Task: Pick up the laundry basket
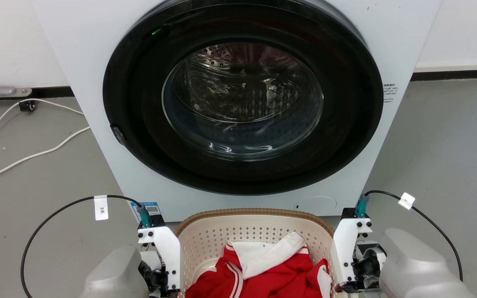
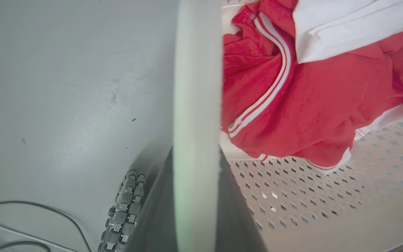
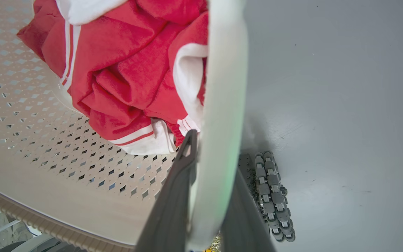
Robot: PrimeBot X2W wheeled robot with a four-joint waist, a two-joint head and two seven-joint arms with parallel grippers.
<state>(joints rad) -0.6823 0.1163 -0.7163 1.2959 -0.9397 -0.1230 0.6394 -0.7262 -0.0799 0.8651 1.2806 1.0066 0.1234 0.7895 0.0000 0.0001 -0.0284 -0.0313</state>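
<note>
The cream perforated plastic laundry basket (image 1: 213, 238), edged with a brown woven-look rim, sits at the lower middle of the head view. Directly behind it stands a white front-loading washing machine (image 1: 97, 82) with its round dark-framed glass door (image 1: 242, 99) closed. Inside the basket lies a crumpled red garment with white stripes (image 1: 271, 277), a white part folded over its top. At the basket's left side, the left gripper (image 2: 195, 159) has its two dark fingers set close against either face of the basket's white left handle (image 2: 196, 87), holding it in a narrow grip. At the basket's right side, the right gripper (image 3: 215, 157) clasps the white right handle (image 3: 226, 87) the same way, one finger on the basket's inner side and one outside. Grey floor (image 1: 449, 145) spreads beyond the basket on both sides, with a grey roller wheel (image 3: 273, 196) just outside the right handle. A white cable (image 1: 31, 155) lies well to the basket's left. Whether the basket's base touches the floor cannot be told.
</note>
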